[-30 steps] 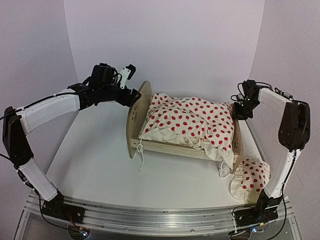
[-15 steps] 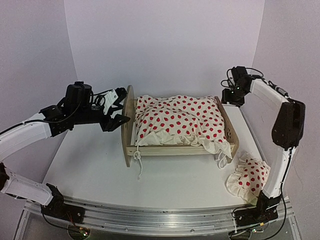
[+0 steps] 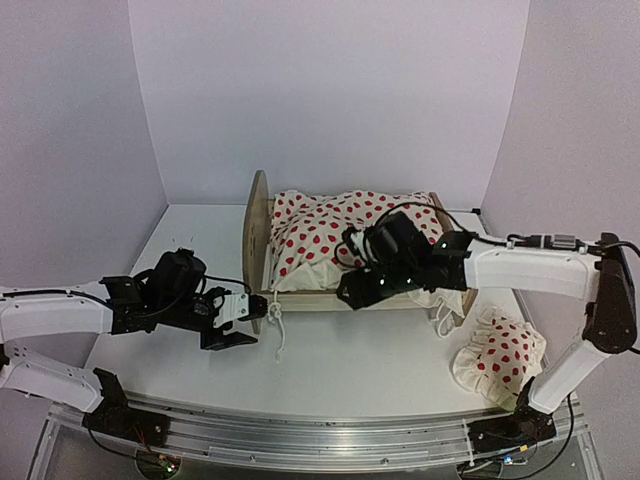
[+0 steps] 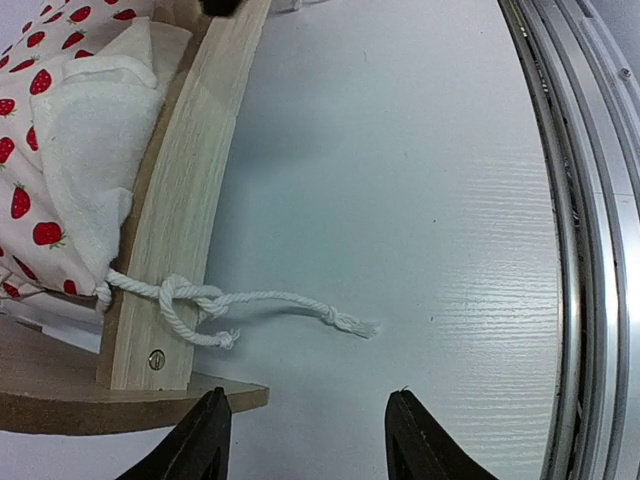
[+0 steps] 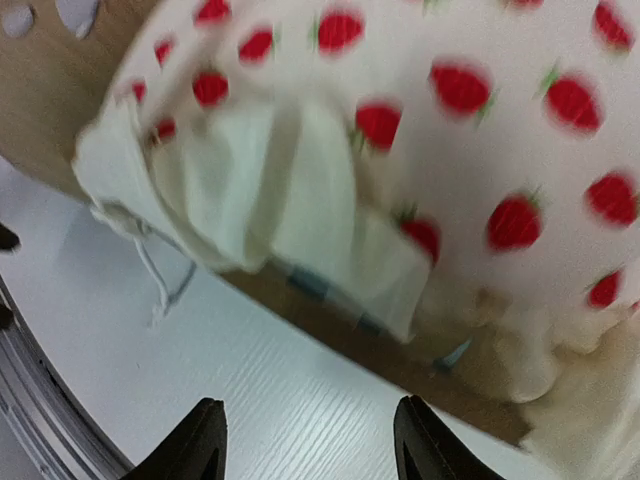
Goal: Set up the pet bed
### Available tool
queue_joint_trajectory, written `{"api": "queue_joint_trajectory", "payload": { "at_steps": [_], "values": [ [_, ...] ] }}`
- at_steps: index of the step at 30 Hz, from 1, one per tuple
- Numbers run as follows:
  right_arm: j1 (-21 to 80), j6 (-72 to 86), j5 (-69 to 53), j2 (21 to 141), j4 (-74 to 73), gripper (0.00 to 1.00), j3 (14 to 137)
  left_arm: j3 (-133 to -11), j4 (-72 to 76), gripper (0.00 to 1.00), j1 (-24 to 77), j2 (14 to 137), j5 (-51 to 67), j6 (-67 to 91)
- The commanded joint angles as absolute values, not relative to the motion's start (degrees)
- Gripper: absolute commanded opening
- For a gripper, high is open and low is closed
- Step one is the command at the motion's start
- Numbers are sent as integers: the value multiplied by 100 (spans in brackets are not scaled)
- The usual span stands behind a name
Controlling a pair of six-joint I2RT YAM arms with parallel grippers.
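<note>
The pet bed point(image 3: 258, 232) stands flat mid-table, its plywood headboard on the left. A cream red-spotted blanket point(image 3: 350, 232) lies heaped over it, and blue mattress stripes point(image 5: 312, 284) peek out under the cloth. My left gripper point(image 3: 240, 321) hovers low over the table by the bed's near left corner, open and empty. A knotted white cord point(image 4: 262, 299) hangs over the side rail point(image 4: 190, 200) just ahead of the left gripper point(image 4: 305, 442). My right gripper point(image 3: 358, 297) hangs open at the front rail point(image 5: 350, 335). In the blurred right wrist view, nothing sits inside the right gripper point(image 5: 310, 442).
A red-spotted pillow point(image 3: 500, 360) lies on the table at the near right, beside the right arm's base. The metal rail point(image 4: 590, 240) of the table's near edge runs close behind the left gripper. White walls enclose the table.
The left arm dropped from the headboard to the table by the bed's near left corner. The right arm swung from the bed's far right corner to its front rail. The bed now rests flat.
</note>
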State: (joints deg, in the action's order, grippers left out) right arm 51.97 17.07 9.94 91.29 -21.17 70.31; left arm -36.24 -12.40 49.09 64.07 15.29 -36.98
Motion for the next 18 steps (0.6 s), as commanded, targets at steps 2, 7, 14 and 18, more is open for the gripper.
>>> {"api": "queue_joint_trajectory", "payload": {
  "at_steps": [2,7,14,18],
  "values": [
    [5226,2638,772,9006,-1545,57,6621,-3616,179,56,5040,6799,1432,-4561],
    [5131,2860,1908,8165,-2870,58,6666,-4448,808,59,5091,7622,1620,-4365],
    [3055,4795,3288,6935,-7323,68,7525,-4687,1663,64,5194,8088,2193,-4096],
    [1490,4459,2566,6681,-7692,80,6621,-4898,1861,66,5199,8417,2007,-3636]
  ]
}}
